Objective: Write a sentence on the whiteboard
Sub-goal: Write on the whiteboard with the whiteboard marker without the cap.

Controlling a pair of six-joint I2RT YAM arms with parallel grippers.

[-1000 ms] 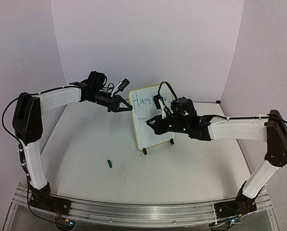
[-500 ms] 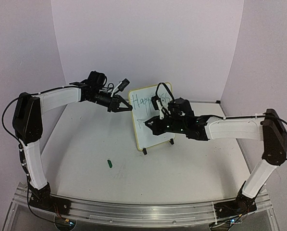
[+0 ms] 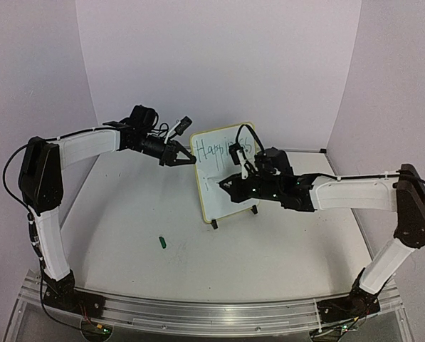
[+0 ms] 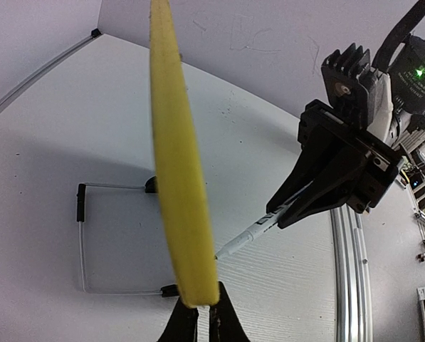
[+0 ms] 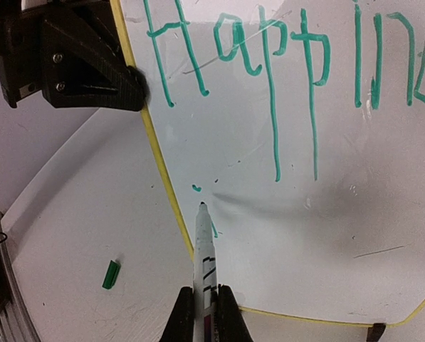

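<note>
At mid-table, the whiteboard [image 3: 213, 201] is standing upright on 2 feet, its written face looking toward the near right.
The sentence [image 3: 223, 148] is running along its top edge. The left gripper [image 3: 191, 162] is pinching the yellow left edge, and the right gripper [image 3: 226, 185] is clenching a marker [image 5: 205, 249] that is pointing at the face. A white table [image 3: 119, 214] and lilac walls [image 3: 219, 64] are surrounding it.
</note>
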